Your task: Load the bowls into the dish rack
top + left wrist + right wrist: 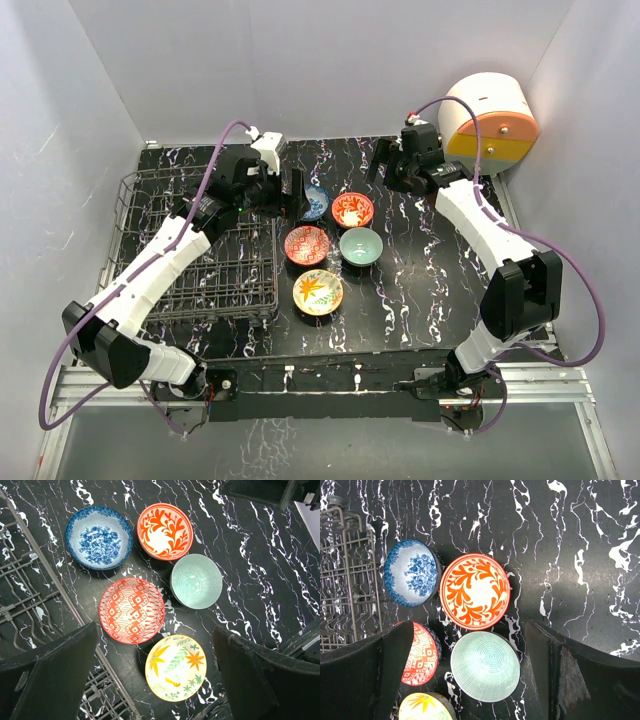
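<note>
— Where did the bowls sit?
— Upright on the marbled black tabletop point(425, 290), centre frame, right of the grey wire dish rack point(220, 303). Nearest was the yellow leaf bowl point(318, 291), then the red diamond bowl point(307, 244) and ribbed teal bowl point(360, 245). The blue floral bowl point(314, 203) and orange vine bowl point(352, 210) were farthest.
— And the pincers?
— The left gripper point(155, 629) and right gripper point(470, 625) were both spread wide, holding nothing.

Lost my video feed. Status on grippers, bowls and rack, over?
Left gripper and right gripper open, empty, over the bowls. All five on table beside dish rack, none loaded. Left arm blocking part of the rack.
</note>
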